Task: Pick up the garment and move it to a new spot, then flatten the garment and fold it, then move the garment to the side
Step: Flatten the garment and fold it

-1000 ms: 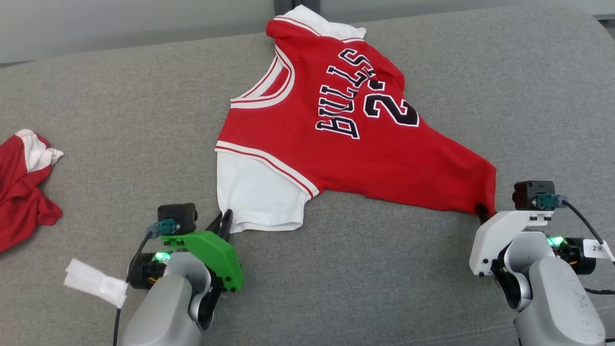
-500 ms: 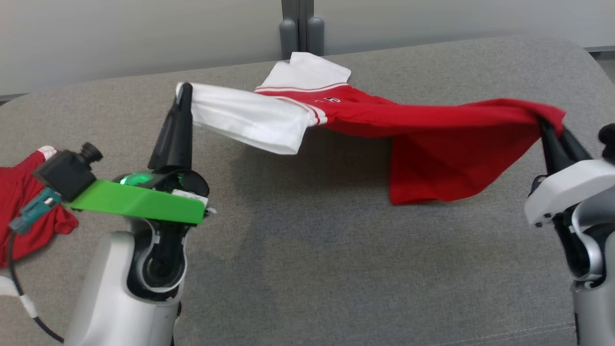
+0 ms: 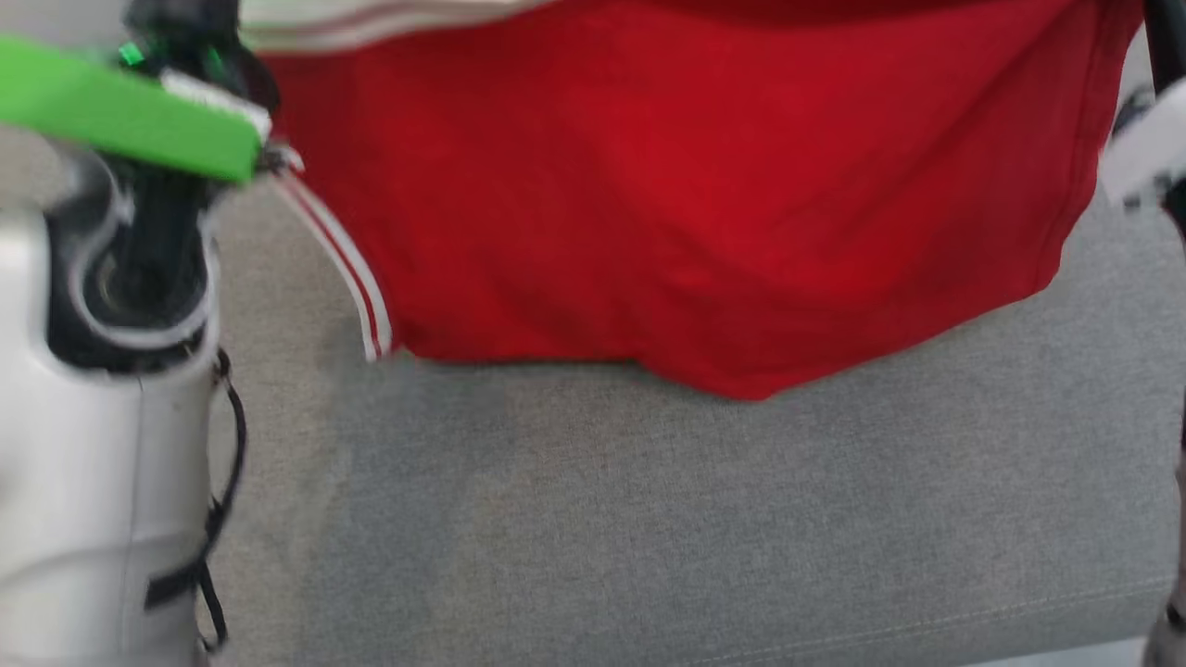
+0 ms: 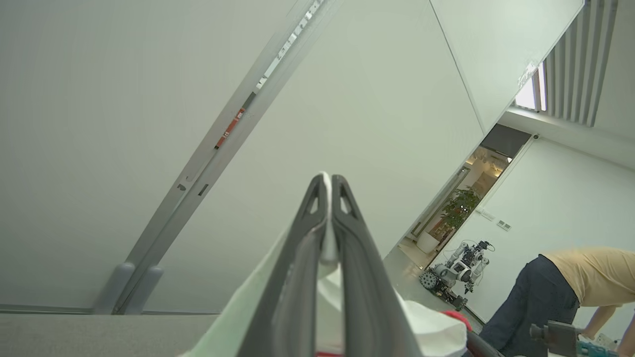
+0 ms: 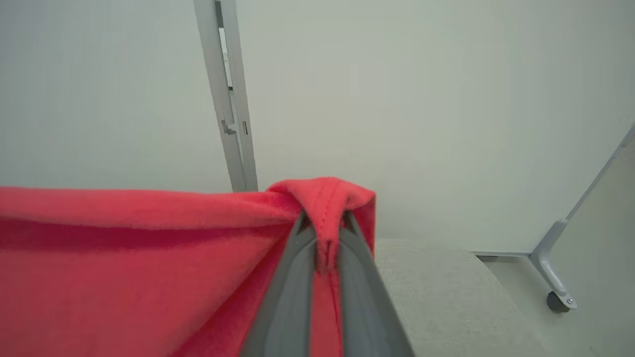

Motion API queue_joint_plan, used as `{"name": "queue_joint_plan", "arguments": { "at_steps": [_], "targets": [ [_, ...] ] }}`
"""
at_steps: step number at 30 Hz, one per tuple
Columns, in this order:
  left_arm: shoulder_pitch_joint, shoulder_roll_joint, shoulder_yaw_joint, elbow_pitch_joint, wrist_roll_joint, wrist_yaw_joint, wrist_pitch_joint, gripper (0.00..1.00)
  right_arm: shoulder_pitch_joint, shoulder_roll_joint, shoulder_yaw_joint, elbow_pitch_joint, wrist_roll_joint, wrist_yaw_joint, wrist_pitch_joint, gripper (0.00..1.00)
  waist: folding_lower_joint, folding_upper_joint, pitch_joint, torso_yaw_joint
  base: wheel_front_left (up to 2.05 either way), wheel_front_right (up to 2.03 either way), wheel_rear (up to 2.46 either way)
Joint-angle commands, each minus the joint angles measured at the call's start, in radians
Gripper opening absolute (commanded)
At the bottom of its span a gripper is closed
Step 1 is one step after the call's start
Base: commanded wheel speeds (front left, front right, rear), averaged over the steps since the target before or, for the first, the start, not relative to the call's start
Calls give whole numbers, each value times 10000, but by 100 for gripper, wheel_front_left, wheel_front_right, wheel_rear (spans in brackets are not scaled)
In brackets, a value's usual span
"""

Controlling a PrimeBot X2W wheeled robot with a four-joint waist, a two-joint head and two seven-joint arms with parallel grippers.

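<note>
Left gripper pinched tight on white sleeve edge of garment; right gripper pinched tight on red hem corner. Garment hangs spread between 2 grippers above grey cushion, lower edge near cushion, contact unclear. Striped trim beside left arm. Person bending over at far right of left wrist view

The garment is soft, matt red cloth, faintly fuzzy up close, with white cloth trim. The cushion under it is coarse grey woven fabric. The left gripper and right gripper have dark, matt, rubbery-looking fingers. The bracket is smooth green plastic. The forearm shell is pale plastic with a slight sheen.
</note>
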Motion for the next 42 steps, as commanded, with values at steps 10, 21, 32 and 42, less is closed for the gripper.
{"name": "queue_joint_plan", "arguments": {
  "at_steps": [10, 21, 32, 42],
  "targets": [
    [-4914, 911, -311, 3190, 2983, -1119, -2392, 0, -5490, 977, 279, 4985, -605, -12, -3213, 0, 0, -1, 3370, -1212, 0, 0, 0],
    [-6696, 590, -1002, 3348, 2492, -1522, -4181, 0, -7726, 781, -418, 7091, -2514, -12, -6516, 0, 0, -1, 3492, -648, 0, 0, 0],
    [-1940, 833, -2113, 3577, 1150, -1533, -4423, 0, -5373, 306, 480, 9645, -3050, -12, -7315, 0, 0, -1, 3358, 173, 0, 0, 0],
    [2665, 403, -2934, 3480, -221, -1533, -4322, 0, -3065, 157, 920, 11416, -2560, -14, -7217, 0, 0, -1, 1173, 656, 0, 0, 0]
  ]
}}
